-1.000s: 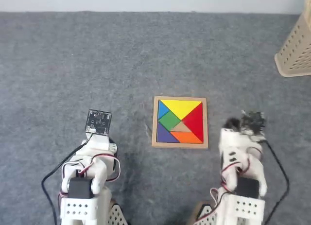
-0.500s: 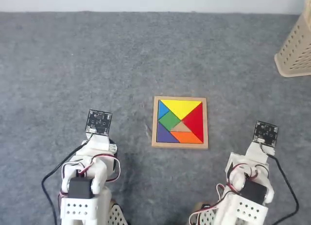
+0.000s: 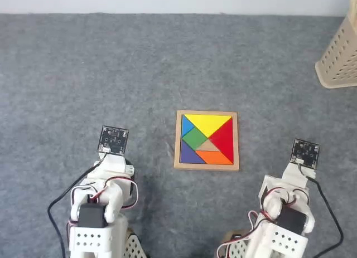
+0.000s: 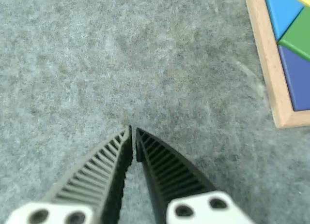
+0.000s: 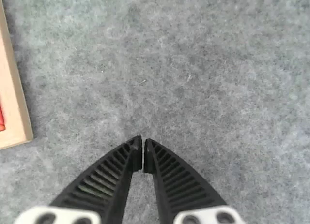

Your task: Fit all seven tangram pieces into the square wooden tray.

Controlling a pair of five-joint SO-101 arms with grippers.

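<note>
As we look down from above, the square wooden tray [image 3: 207, 166] lies mid-surface [image 3: 83, 63] with coloured tangram pieces [image 3: 207, 124] inside it. The left arm [image 3: 103, 196] and right arm [image 3: 284, 208] sit nearer. From the left wrist, our left end effector [image 4: 131, 133] is closed and empty, left of the tray. From the right wrist, the right end effector [image 5: 143, 139] is also closed and empty, right of the tray.

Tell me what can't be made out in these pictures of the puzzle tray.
High view: the pale tan triangle in the square wooden tray is too small to tell a piece from bare tray floor.
High view: the beige slatted basket is cut off by the picture's edge.
Left wrist view: the picture's edge cuts off most of the tray.
</note>
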